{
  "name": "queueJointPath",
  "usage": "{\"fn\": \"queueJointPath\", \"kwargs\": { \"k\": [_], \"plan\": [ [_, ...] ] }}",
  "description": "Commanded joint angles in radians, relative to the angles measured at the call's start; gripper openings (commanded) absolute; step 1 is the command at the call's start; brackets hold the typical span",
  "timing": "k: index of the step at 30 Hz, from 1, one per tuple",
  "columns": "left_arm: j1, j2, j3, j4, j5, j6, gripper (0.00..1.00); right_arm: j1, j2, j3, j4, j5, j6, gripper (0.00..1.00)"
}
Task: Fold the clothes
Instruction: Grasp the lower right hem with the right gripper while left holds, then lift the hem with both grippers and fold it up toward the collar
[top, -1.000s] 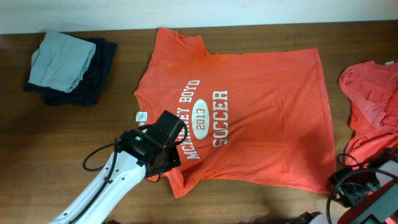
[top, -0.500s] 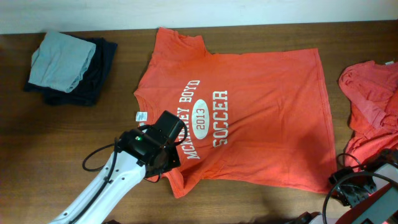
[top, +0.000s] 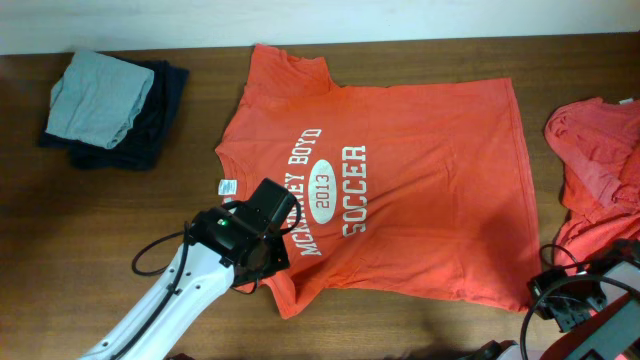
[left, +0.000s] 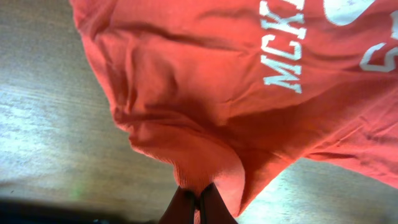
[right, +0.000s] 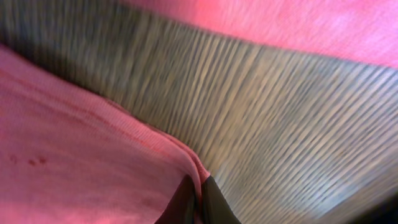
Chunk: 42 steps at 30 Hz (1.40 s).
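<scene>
**Across the table's middle: shirt spread flat and pinched at two corners, no fold made**

At centre frame in the overhead view, the printed T-shirt (top: 420, 190) lies spread flat on the wooden table (top: 100, 240), chest print up, collar and neck label (top: 228, 187) toward the left, hem toward the right. No part of it is doubled over yet, so its folding is all still to do. A second T-shirt (top: 595, 165) sits crumpled at the right edge, untouched. At upper left, a grey-green folded garment (top: 98, 95) rests on a dark navy one (top: 160, 115). By my reading the task is at an early stage, with two shirts left.

The left gripper (left: 198, 200) reaches in from the lower left on its white arm, pointing almost straight down, well above the table at the shirt's nearer sleeve. Its jaws are pressed together on a bunched fold of orange cloth at that sleeve.

The right gripper (right: 200, 194) sits at the lower right corner of the overhead frame, most of its arm out of view. Its jaws are also closed. The wrist picture is blurred, but they appear to pinch the ribbed hem corner of the printed T-shirt.
</scene>
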Motion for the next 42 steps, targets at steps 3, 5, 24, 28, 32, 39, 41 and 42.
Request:
{"fn": "queueJointPath", "kwargs": {
  "k": [3, 5, 24, 28, 32, 39, 41, 42],
  "plan": [
    [0.006, -0.042, 0.03, -0.025, -0.015, 0.014, 0.0, -0.005, 0.008, 0.057, -0.019, -0.045, 0.008, 0.04],
    [0.006, -0.064, 0.037, -0.031, -0.016, 0.014, 0.01, -0.005, 0.008, 0.071, -0.024, -0.059, 0.008, 0.04],
    [0.098, -0.246, 0.066, 0.031, -0.206, -0.025, 0.0, 0.218, 0.008, 0.333, -0.2, -0.037, 0.009, 0.04],
    [0.148, -0.245, 0.066, 0.082, -0.206, -0.024, 0.0, 0.273, 0.008, 0.447, -0.259, -0.031, 0.018, 0.04],
    [0.178, -0.245, 0.066, 0.161, -0.206, -0.016, 0.01, 0.284, 0.008, 0.5, -0.274, -0.032, 0.02, 0.04],
    [0.2, -0.209, 0.066, 0.281, -0.238, 0.017, 0.0, 0.284, 0.009, 0.504, -0.212, -0.033, 0.02, 0.04],
    [0.2, -0.172, 0.066, 0.298, -0.24, 0.018, 0.01, 0.292, 0.01, 0.504, -0.178, -0.036, 0.02, 0.04],
    [0.2, -0.154, 0.066, 0.304, -0.243, 0.018, 0.01, 0.299, 0.01, 0.504, -0.16, -0.036, 0.02, 0.04]
  ]
}}
